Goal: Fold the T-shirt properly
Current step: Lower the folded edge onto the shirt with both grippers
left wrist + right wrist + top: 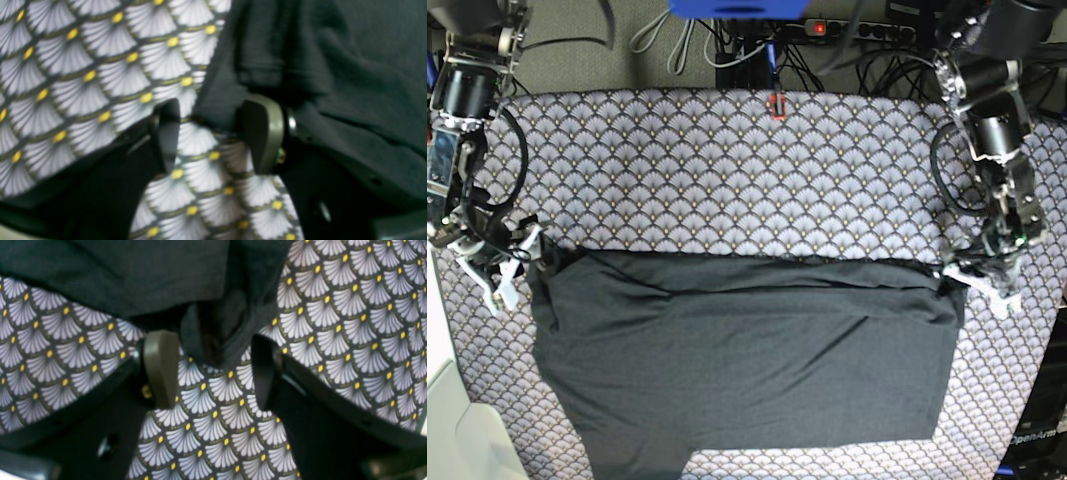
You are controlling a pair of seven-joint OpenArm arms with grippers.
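A fold across the dark charcoal soft-fabric T-shirt (747, 350) is under way. The left hand (213, 133) and right hand (213, 370) each stand parted around a corner of the folded edge, gripping nothing yet. Next, I judge, both must close together and carry it over evenly.

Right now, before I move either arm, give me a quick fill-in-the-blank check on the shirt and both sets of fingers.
1. The T-shirt lies on a cloth patterned with grey ____.
2. In the base view, the arms sit at the shirt's folded ____ edge.
3. Dark fabric sits between the left gripper fingers and the right gripper ____.
4. The scallops' dots are ____.

Missing: scallops; top; fingers; yellow
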